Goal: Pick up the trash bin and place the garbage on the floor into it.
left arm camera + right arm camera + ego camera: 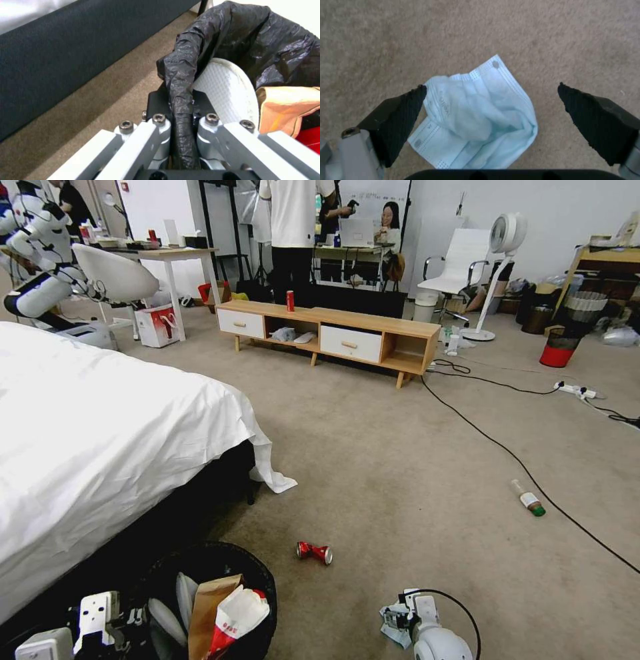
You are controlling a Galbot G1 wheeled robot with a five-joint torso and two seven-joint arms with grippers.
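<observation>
The trash bin [257, 570], black mesh with a black liner, stands by the bed at the lower left and holds a brown paper bag [210, 607] and a red-white snack packet [237, 617]. My left gripper [100, 617] is shut on the bin's lined rim [181, 75], the liner pinched between its jaws. My right gripper [403, 617] hangs low over the floor [400, 480], open, its fingertips [405, 107] on either side of a crumpled pale-blue face mask [476, 120]. A crushed red can [313, 552] lies just beyond the bin. A clear green-capped bottle [529, 499] lies farther right.
A white-sheeted bed [100, 447] fills the left side. A black cable [507, 453] crosses the carpet beside the bottle. A low wooden bench [333, 337] with an upright red can [290, 301] stands at the back, and a red-bottomed mesh bin [567, 337] at the far right.
</observation>
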